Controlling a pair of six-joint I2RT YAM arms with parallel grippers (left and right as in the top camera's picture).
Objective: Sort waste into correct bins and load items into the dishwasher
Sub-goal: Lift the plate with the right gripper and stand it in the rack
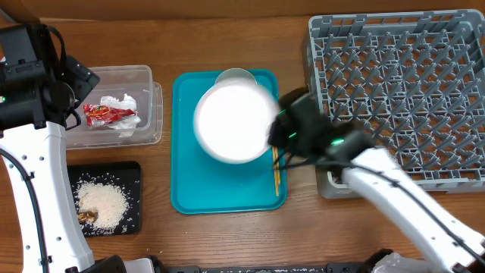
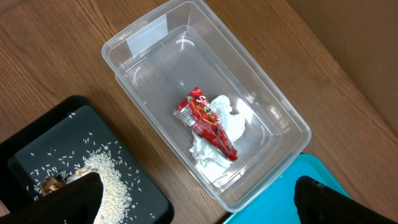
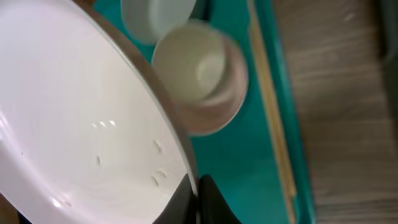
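My right gripper (image 3: 198, 182) is shut on the rim of the round pale plate (image 1: 235, 121), held tilted above the teal tray (image 1: 189, 193). Under the plate a small white cup (image 3: 199, 74) and a pale bowl (image 3: 155, 18) stand on the tray, with the wooden chopsticks (image 3: 273, 124) along its right side. My left gripper (image 2: 199, 205) hangs open and holds nothing above the clear tub (image 2: 124, 37). The red wrapper (image 2: 208, 124) and white tissue (image 2: 217, 149) lie inside the tub. The black tray (image 1: 132, 171) holds rice (image 1: 102, 201) and brown bits.
The grey dish rack (image 1: 402, 91) fills the right side of the table, its near left corner close beside my right arm. The clear tub sits left of the teal tray, the black tray in front of it.
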